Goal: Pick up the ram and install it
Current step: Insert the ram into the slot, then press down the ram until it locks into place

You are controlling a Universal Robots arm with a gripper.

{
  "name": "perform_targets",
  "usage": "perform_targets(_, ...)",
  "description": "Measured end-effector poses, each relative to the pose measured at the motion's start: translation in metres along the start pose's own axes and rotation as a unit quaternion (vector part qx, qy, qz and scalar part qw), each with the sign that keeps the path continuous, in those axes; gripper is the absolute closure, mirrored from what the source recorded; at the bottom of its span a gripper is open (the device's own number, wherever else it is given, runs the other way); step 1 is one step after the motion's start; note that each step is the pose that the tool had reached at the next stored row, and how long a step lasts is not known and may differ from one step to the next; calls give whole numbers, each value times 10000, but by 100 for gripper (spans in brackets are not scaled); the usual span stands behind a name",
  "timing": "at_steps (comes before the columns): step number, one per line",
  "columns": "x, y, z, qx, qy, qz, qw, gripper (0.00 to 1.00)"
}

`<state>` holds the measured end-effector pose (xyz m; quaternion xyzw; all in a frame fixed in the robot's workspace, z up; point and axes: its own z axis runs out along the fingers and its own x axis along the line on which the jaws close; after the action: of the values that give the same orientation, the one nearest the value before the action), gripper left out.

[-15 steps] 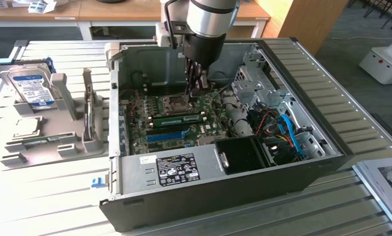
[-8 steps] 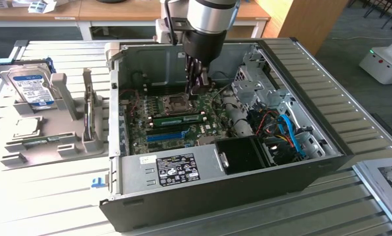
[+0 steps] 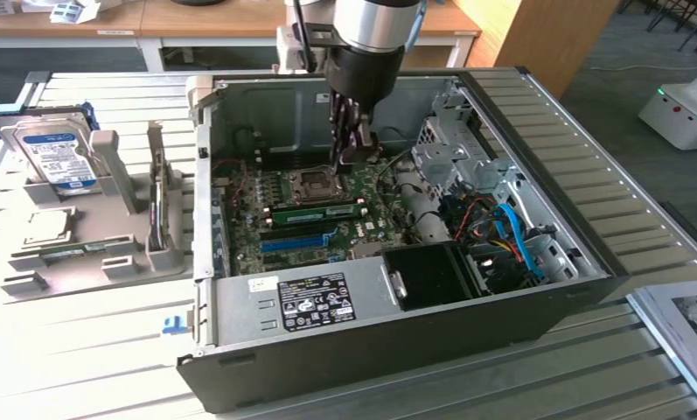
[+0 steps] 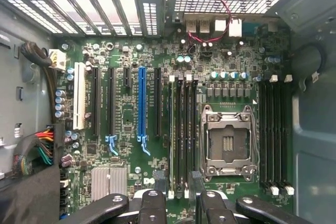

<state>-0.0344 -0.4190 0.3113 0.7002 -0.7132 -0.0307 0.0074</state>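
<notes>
1. The robot's black, multi-link gripper [image 3: 354,156] hangs inside the open black and grey desktop computer case [image 3: 360,359], well above the green motherboard [image 4: 126,119].
2. Its fingers [image 4: 152,203] are only a little apart and nothing sits between them, so the gripper is empty.
3. The ram [image 3: 316,211] is a long, thin green circuit-board stick with a row of black chips. Another like it already stands on edge in one of the black memory slots.
4. That slot lies just beside the square silver processor socket [image 3: 316,182], between the socket and the bright blue long slot strip [image 3: 292,242].
5. In the wrist view the slot bank runs straight out from between the fingers, so the gripper is lined up over the memory end of the board. As far as I can tell it is well above the stick, not near it.
6. My judgement of the step: picking up has not begun – the ram still waits in the holder on the left tray.
7. I cannot tell whether the stick already in the slot is pushed fully home or whether the end latches have closed.
8. Any further move here calls for care as well as reach. A press would need even, straight-down force along the stick's top edge. Any travel must stay clear of the socket's open frame and the nearby upright components.
</notes>
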Motion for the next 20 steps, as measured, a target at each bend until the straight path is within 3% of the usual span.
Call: perform_targets(20,-4,6,-114,0,1,-13,10000,69)
